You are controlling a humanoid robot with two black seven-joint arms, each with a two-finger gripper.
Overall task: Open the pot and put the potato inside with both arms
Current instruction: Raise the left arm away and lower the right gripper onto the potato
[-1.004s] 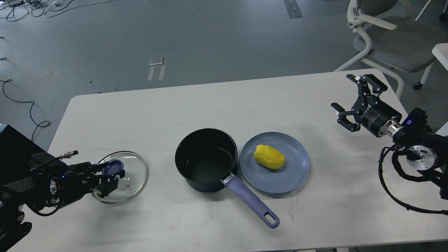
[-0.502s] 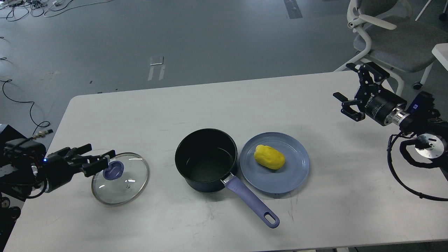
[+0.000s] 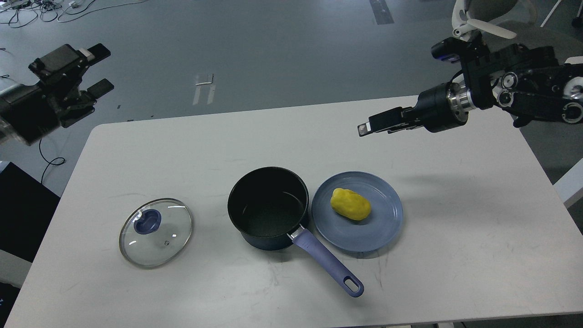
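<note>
The dark pot (image 3: 268, 208) stands open and empty at the table's middle, its purple handle (image 3: 327, 264) pointing to the front right. Its glass lid (image 3: 156, 231) with a purple knob lies flat on the table to the left. The yellow potato (image 3: 350, 204) lies on a blue plate (image 3: 371, 237) right of the pot. My left gripper (image 3: 101, 68) is open and empty, raised high beyond the table's far left corner. My right gripper (image 3: 365, 129) hovers above the table behind the plate, pointing left, seen side-on so its fingers overlap.
The white table (image 3: 182, 146) carries only the pot, lid and plate. An office chair (image 3: 483, 27) stands behind the far right corner. Cables lie on the grey floor at the far left.
My left gripper has left the lid and risen far up and back to the left. My right arm has swung up and in to the left, its gripper now above the table behind the plate.
</note>
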